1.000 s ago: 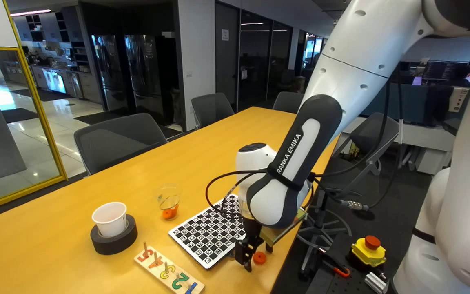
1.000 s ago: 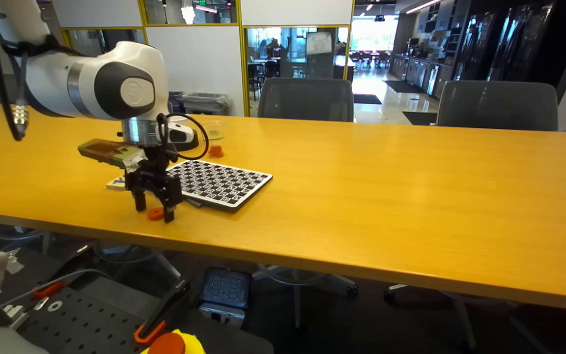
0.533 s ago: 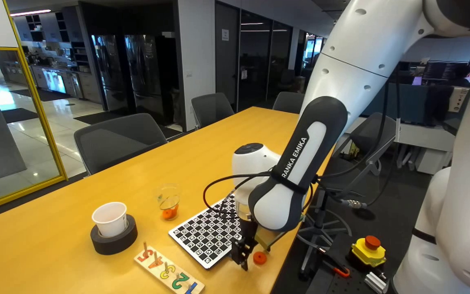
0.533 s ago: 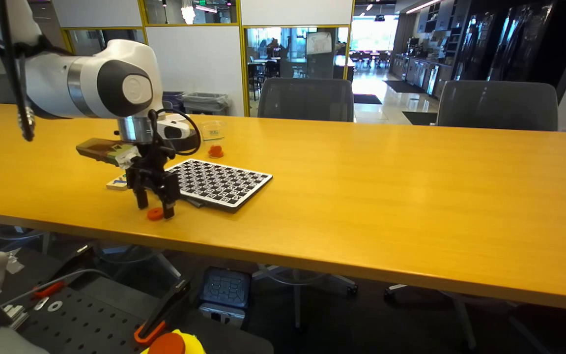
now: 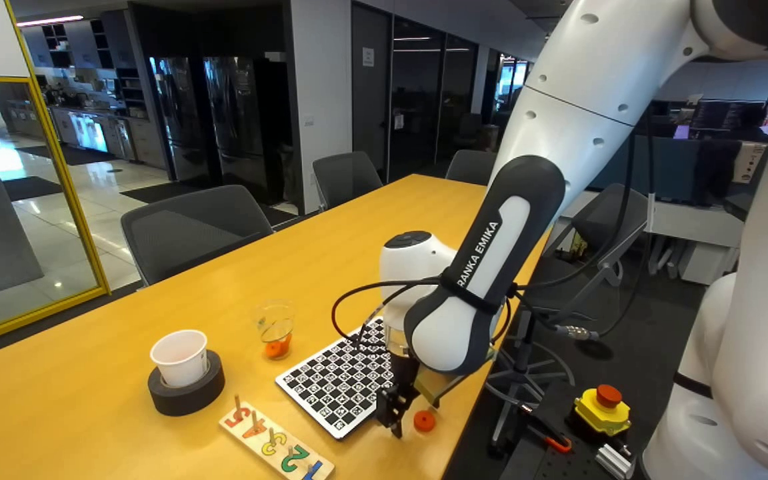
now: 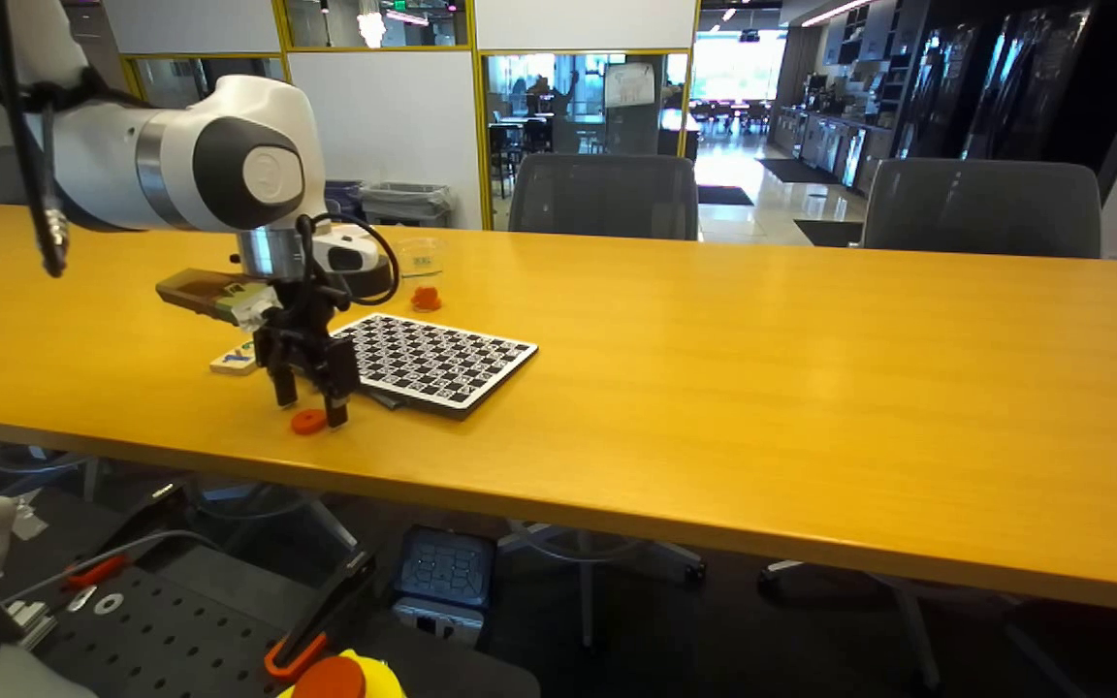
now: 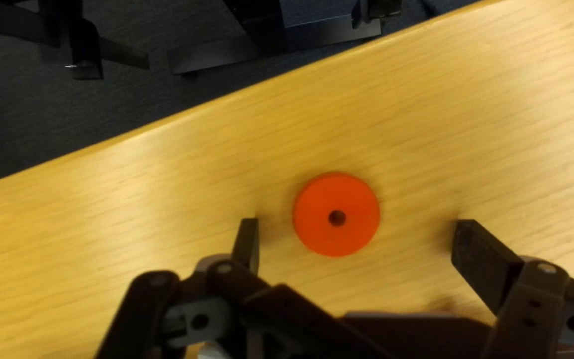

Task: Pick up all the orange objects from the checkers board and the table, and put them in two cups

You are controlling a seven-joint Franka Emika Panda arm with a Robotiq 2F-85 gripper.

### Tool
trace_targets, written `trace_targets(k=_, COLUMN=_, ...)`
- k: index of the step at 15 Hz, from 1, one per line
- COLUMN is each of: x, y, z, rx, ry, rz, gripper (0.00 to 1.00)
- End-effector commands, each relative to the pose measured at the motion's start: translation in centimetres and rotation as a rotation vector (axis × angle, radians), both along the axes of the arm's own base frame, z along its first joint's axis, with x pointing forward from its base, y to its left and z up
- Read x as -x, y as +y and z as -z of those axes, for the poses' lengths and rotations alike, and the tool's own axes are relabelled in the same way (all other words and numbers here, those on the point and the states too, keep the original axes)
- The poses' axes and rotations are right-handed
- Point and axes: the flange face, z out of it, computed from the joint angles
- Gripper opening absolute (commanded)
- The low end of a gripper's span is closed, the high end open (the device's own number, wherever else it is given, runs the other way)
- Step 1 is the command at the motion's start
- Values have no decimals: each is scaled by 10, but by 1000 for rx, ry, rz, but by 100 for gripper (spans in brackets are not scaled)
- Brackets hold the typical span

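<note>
One orange-red disc (image 7: 336, 234) lies mid-frame in the wrist view; closing off-centre, the wide-spread, two-fingered black claw (image 7: 356, 222) could skid it.

In an exterior view the robot arm (image 5: 521, 213) hides part of the checkers board (image 5: 339, 381), and the number strip (image 5: 276, 441) is cut off at the bottom. The orange pieces (image 5: 277, 347) inside the clear cup (image 5: 276, 325) look too small and jumbled to count
</note>
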Motion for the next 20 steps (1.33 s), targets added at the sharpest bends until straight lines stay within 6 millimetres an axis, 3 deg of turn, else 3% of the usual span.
trace_targets(k=1, x=-6, y=-10, z=-6, rx=-39, ry=-24, rz=-10, gripper=100)
trace_targets(k=11, x=-5, y=-38, z=-9, rx=-136, ry=30, rz=-30, gripper=100)
trace_targets(k=20, x=1, y=-31, z=-10, rx=-139, ry=77, rz=-80, gripper=100)
